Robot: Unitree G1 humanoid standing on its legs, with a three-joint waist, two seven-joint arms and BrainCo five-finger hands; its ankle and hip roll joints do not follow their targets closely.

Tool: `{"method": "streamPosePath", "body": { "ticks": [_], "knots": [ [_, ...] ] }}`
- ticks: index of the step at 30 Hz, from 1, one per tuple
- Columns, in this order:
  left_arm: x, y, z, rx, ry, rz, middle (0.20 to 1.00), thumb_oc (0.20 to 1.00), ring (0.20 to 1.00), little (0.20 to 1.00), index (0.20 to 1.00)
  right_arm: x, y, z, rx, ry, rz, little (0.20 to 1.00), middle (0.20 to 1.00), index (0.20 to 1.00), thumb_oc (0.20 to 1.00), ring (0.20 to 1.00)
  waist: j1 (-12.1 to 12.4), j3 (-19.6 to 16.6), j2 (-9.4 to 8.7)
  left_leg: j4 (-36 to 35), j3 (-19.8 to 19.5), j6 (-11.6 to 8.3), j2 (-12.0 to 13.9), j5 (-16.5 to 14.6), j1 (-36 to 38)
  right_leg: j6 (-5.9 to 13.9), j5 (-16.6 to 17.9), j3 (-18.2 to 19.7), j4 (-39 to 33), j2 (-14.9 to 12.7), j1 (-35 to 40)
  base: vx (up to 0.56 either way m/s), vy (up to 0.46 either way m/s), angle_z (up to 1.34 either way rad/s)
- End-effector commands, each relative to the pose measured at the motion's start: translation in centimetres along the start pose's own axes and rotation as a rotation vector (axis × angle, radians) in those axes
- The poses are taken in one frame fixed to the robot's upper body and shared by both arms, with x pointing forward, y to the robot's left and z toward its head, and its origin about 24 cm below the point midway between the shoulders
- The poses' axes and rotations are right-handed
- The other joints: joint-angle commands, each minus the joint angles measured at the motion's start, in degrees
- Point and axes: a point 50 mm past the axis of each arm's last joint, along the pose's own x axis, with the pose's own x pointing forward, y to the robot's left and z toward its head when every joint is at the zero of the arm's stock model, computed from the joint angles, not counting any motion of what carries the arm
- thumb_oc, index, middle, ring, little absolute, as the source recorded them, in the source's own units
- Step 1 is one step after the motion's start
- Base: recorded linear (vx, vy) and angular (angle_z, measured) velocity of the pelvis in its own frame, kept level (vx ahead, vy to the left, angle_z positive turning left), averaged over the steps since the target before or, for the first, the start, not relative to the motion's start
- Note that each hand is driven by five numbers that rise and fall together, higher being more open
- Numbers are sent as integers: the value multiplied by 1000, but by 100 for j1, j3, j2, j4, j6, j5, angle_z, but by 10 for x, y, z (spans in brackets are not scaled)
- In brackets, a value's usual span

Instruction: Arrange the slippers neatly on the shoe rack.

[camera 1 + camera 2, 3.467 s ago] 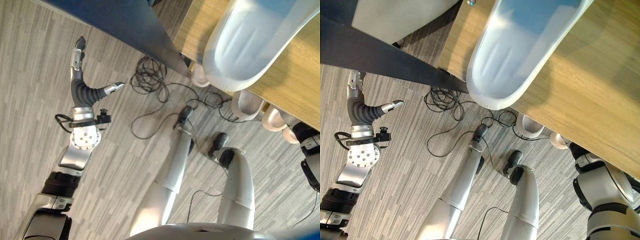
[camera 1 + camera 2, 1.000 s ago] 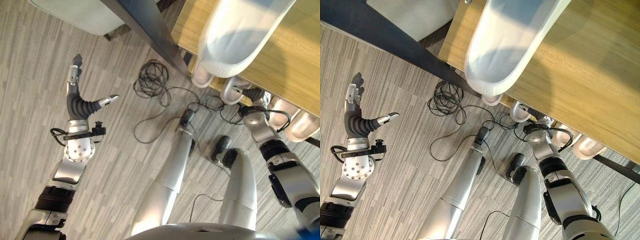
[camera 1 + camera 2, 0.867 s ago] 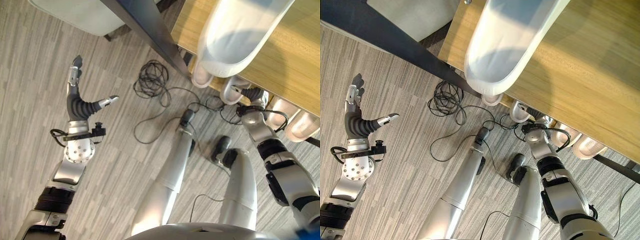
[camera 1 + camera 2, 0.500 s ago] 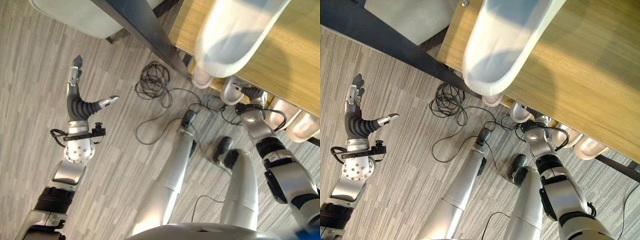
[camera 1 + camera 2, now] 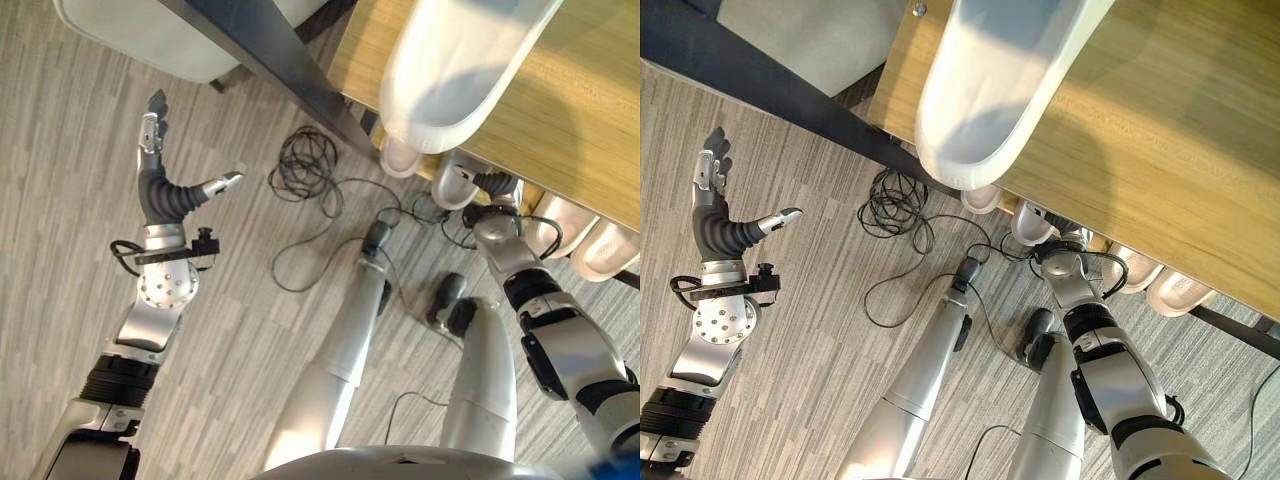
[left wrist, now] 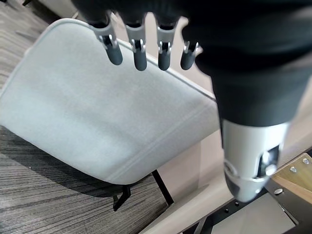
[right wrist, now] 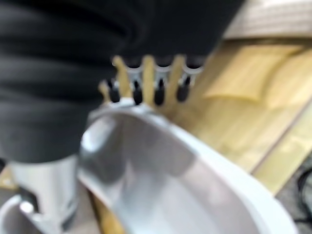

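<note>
Left eye view: my left hand (image 5: 165,195) is raised over the grey striped floor (image 5: 60,250) at about nine o'clock, fingers straight and spread, thumb held out, holding nothing. In the left wrist view those fingers (image 6: 139,51) hang straight in front of a pale grey cushioned seat (image 6: 97,122).

A large white slipper (image 5: 455,65) lies on the wooden top shelf of the shoe rack (image 5: 590,130) at about one o'clock, its rounded end reaching the shelf's edge. Under that shelf a row of pale slippers sits on the lower level: one (image 5: 400,155) just below the big slipper's end, a grey-white one (image 5: 452,182) beside it, and two more (image 5: 560,220) toward three o'clock.

My right hand (image 5: 495,190) reaches in at the grey-white slipper. In the right wrist view my fingers (image 7: 158,92) are spread just short of its rim with the thumb (image 7: 46,192) on the near side, the hand open.

A dark rack leg (image 5: 270,60) slants across at twelve o'clock.
</note>
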Motion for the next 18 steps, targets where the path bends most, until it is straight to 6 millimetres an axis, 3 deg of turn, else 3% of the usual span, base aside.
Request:
{"method": "streamPosePath", "body": {
  "ticks": [1,9,18],
  "knots": [
    [3,15,3,-9,-33,75,1000,1000,1000,1000,1000,-4,9,8,54,-25,11,1000,1000,1000,1000,1000,-27,-34,-14,-677,201,220,357,73,-130,-31,75,517,-356,169,155,0,0,0],
    [4,7,-5,10,6,64,1000,1000,1000,1000,1000,-23,26,-7,86,28,57,1000,1000,1000,1000,1000,-136,-10,-20,-701,239,229,405,62,-39,-29,112,537,-411,207,228,-1,11,-3],
    [5,2,-10,17,30,59,1000,1000,1000,1000,1000,-30,35,-6,108,24,91,1000,1000,1000,1000,1000,-206,30,-14,-697,277,239,449,65,5,-16,166,575,-432,208,263,-7,13,-3]
  ]
}}
